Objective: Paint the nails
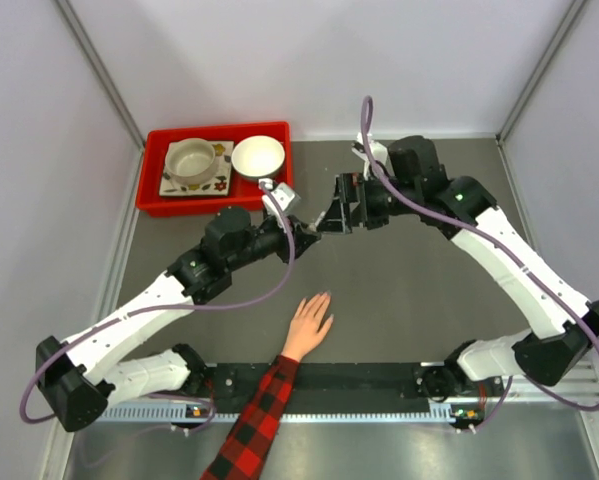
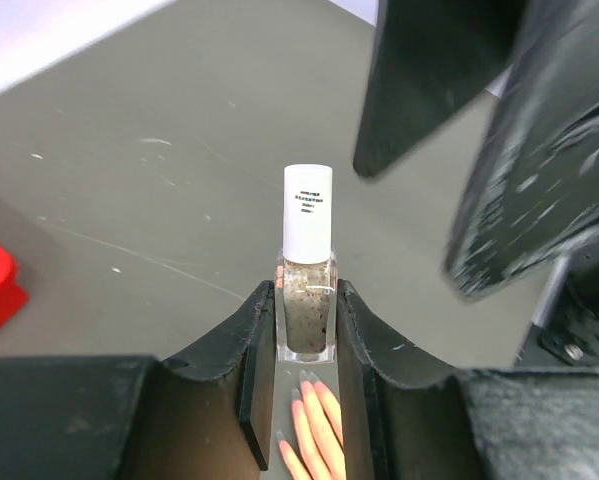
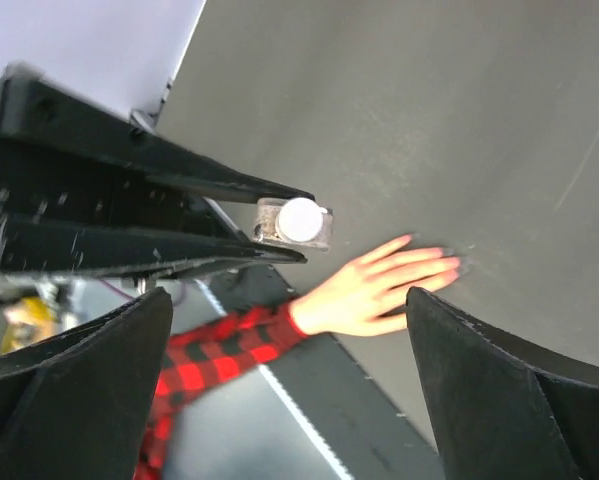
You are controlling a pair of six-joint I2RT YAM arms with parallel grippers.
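Left gripper [image 2: 306, 292]: clamped tight on the glass body of one polish bottle [image 2: 307, 230], white cap sticking out past the fingertips.
Right gripper [image 3: 289, 300]: jaws wide apart, nothing held, just right of the bottle.
Nails [image 1: 324, 297]: on one hand [image 1: 309, 325] flat on the table, nearer than both grippers and touching neither.
Red tray [image 1: 154, 195]: far left, holding one white bowl [image 1: 258, 157] and one flowered plate [image 1: 169, 185] carrying one beige cup [image 1: 191, 160].

The top external camera looks down from high above the near edge of the table [image 1: 409, 300], far enough to take in all of it, the human hand [image 1: 309, 325] low at centre. The left wrist camera sits close behind the nail polish bottle [image 2: 307, 280], looking past it to that hand below. The right wrist camera looks steeply down on both, so all views share the hand.
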